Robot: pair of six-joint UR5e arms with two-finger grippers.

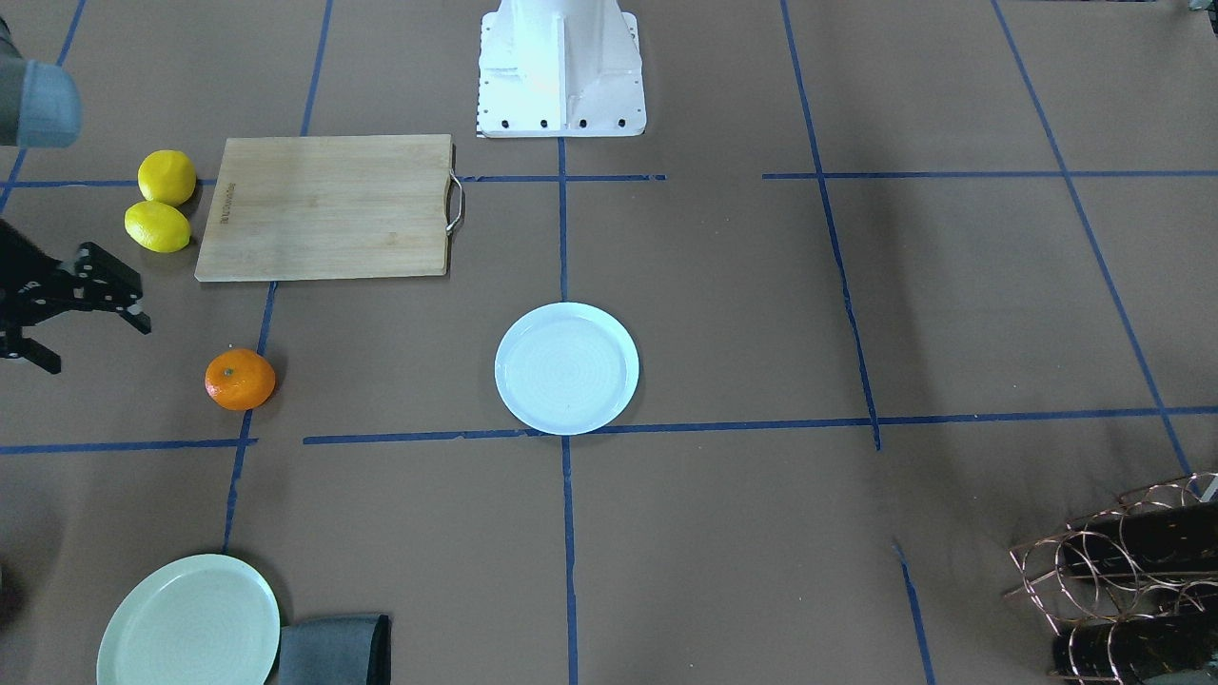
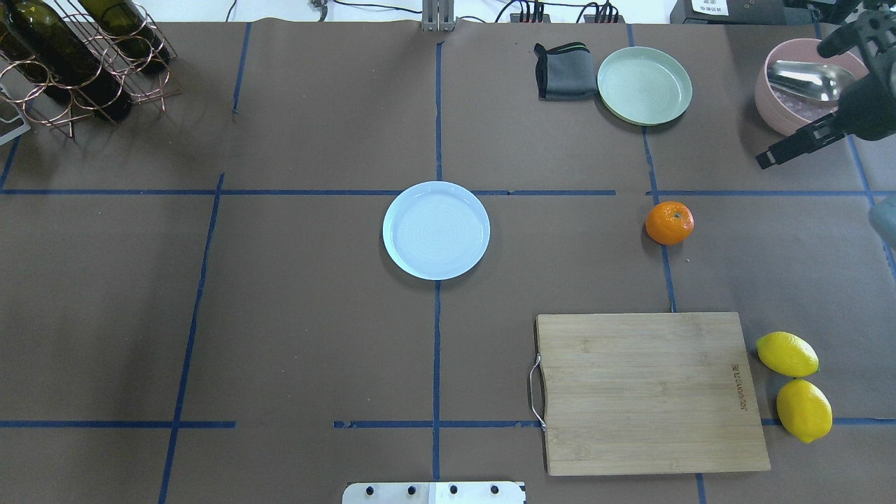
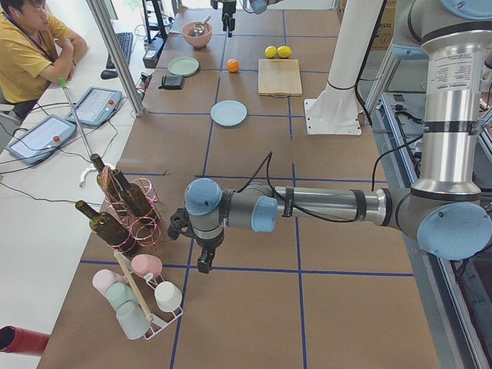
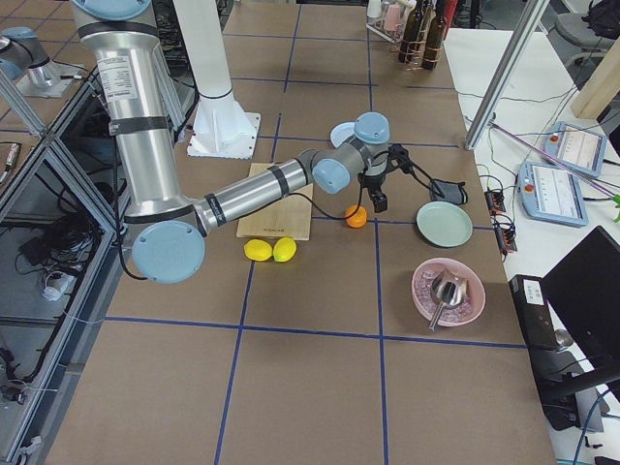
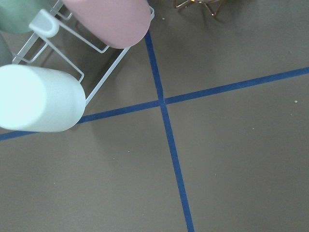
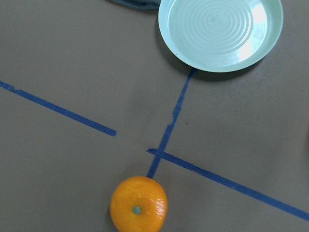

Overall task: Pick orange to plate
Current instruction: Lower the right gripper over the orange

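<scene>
Orange (image 2: 669, 222) lies near cutting board (image 2: 647, 392) with unreadable stamped lettering.

**Work area.** A brown-covered table (image 2: 280, 315) is marked into a grid by blue tape (image 2: 437, 336). Along its far edge runs a white desk (image 3: 46, 173) with two tablets (image 3: 34, 137) and a seated operator (image 3: 27, 54). An aluminium post (image 3: 115, 54) stands at the table's edge. Lighting is even.

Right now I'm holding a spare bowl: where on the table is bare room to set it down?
Bare: the wide stretch between the wine rack and the plate, and the patch between plate and cutting board. Crowded: the robot's right side, with the orange, green plate, cloth, pink bowl, lemons.
</scene>
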